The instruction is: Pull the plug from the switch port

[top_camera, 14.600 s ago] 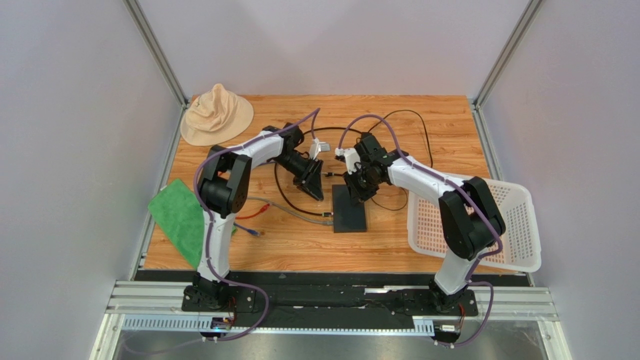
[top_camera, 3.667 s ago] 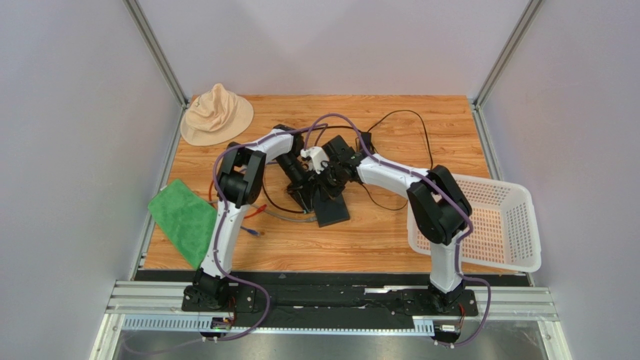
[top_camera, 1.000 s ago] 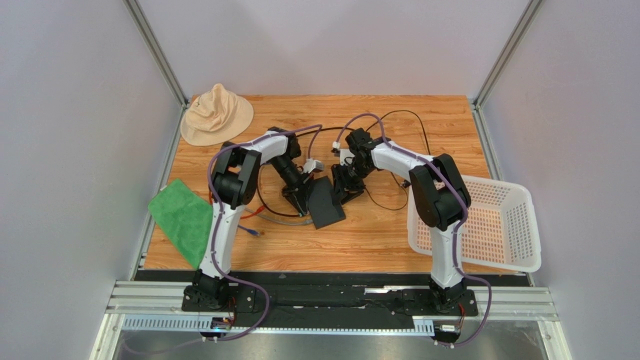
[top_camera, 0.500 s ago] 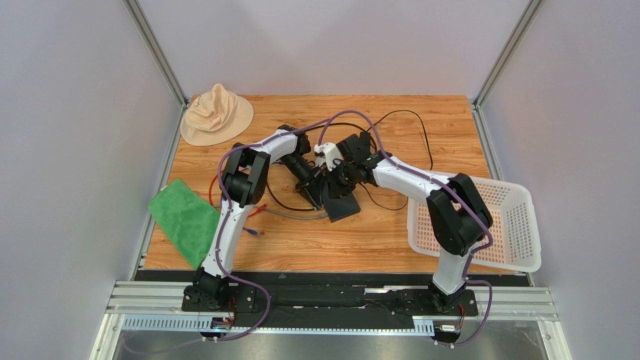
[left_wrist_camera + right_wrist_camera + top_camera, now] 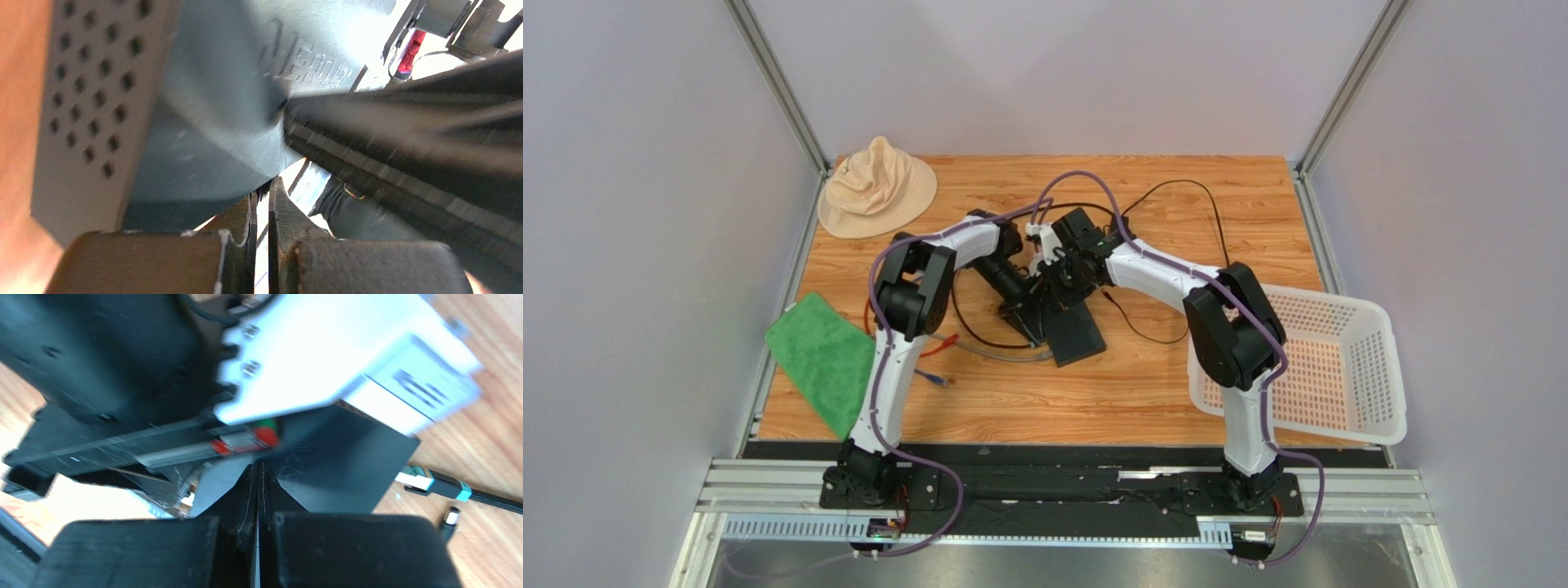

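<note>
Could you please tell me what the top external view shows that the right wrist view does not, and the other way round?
Only the top external view shows the tan hat, the green cloth and the white basket. Only the right wrist view shows the right gripper pressed shut with no gap, and makes out a teal-collared loose plug lying on the wood. Both views show the black switch and the wooden table.
</note>
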Controlling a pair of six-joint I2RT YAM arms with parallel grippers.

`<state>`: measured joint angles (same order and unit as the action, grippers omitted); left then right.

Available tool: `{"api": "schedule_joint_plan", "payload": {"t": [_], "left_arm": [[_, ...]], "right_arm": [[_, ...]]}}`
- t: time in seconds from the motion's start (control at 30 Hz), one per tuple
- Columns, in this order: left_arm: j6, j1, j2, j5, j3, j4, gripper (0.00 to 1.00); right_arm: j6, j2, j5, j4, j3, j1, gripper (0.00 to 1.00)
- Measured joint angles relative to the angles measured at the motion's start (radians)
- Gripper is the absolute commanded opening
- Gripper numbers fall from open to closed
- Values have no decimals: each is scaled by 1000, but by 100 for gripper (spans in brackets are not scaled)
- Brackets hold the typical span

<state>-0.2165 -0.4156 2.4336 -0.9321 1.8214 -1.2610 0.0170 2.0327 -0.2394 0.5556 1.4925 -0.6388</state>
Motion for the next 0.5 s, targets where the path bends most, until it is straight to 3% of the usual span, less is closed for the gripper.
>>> {"api": "schedule_joint_plan", "payload": {"t": [0.1,0.23,0.5], "left_arm": [[-6,23,-22,-5,-48,17,11],[20,65,-32,11,-68,14,34],[110,153,-82,132,-77,37,44]], "right_arm": [[-26,8,-21,2,7,1,0],[-48,22,-34,-3,21,1,0],[-59,33,-52,-17,27,4,0]]}}
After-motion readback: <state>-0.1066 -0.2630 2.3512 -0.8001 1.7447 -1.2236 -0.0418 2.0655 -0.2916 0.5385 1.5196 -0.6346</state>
